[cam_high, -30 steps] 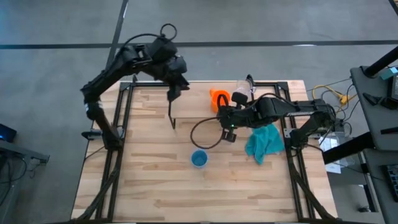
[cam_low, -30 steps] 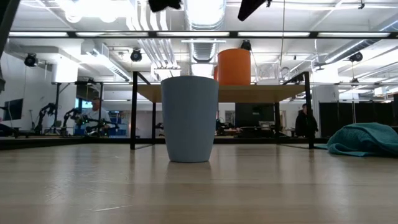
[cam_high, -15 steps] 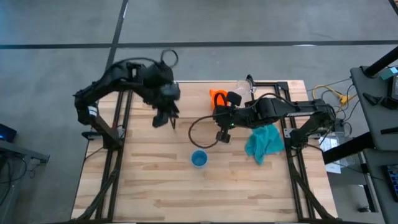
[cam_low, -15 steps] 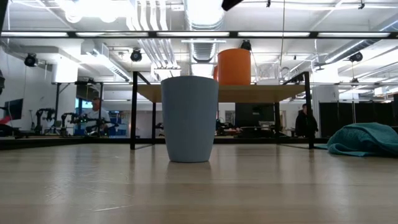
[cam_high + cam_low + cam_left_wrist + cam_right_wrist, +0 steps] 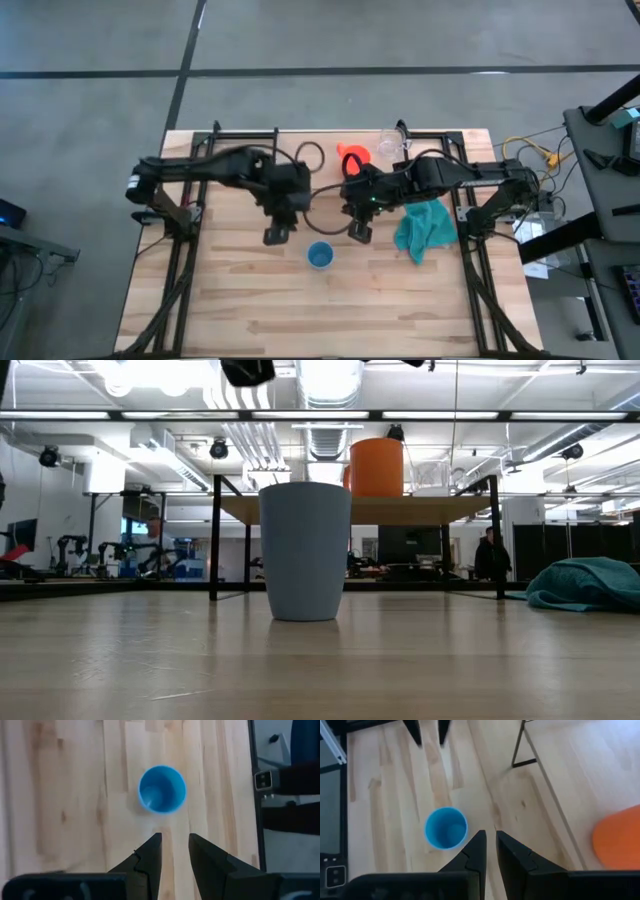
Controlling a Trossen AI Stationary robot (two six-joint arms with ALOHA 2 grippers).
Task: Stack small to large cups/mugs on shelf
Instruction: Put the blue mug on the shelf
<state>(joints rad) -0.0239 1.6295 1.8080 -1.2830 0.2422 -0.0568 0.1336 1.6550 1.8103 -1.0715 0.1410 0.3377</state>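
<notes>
The blue cup [image 5: 320, 256] stands upright on its base on the table, mouth up, and also shows in the low view [image 5: 305, 550]. My left gripper [image 5: 277, 235] hovers just left of it, open by a small gap [image 5: 175, 845], with the blue cup [image 5: 162, 789] ahead. My right gripper [image 5: 357, 232] hovers just right of it, its fingers nearly together [image 5: 491, 842]. The orange mug [image 5: 352, 155] and the clear cup [image 5: 390, 147] stand on the shelf [image 5: 300, 510], the orange mug [image 5: 376, 467] upright.
A teal cloth [image 5: 425, 225] lies crumpled on the table right of my right gripper. The shelf's black legs [image 5: 214, 540] stand behind the blue cup. Bare table [image 5: 230, 300] lies toward the near edge. People move about in the room beyond the table.
My left arm has swung from the shelf's far left end toward the near edge, coming down beside the blue cup. My right gripper has drawn a little toward the near edge, away from the shelf. The cups have stayed where they were.
</notes>
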